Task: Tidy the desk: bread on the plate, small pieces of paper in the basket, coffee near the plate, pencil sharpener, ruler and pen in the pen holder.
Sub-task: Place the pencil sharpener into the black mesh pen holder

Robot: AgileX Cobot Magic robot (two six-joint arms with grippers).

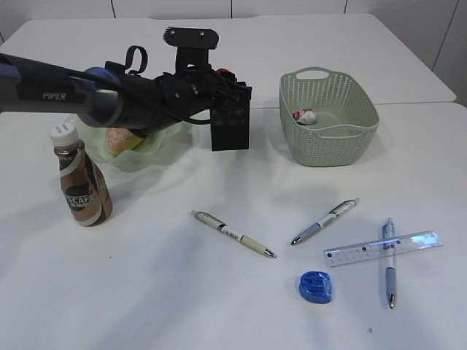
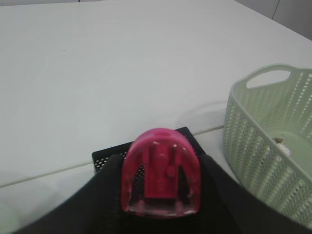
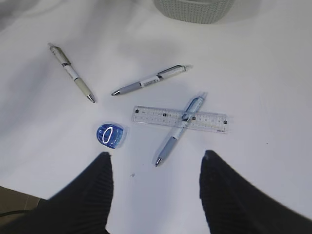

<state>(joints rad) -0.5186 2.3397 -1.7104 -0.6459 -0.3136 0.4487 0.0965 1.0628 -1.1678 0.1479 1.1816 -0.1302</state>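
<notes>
The left gripper (image 2: 161, 195) is releasing a pink sharpener (image 2: 161, 173) between its fingers, just above the black pen holder (image 1: 230, 124). Letting go off-centre could bounce it off the rim onto the surface. The right gripper (image 3: 156, 195) is hanging released above the ruler (image 3: 180, 118).

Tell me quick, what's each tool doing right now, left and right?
Left tool: letting go of a pink pencil sharpener, above the pen holder.
Right tool: open, holding nothing, above the desk.
</notes>
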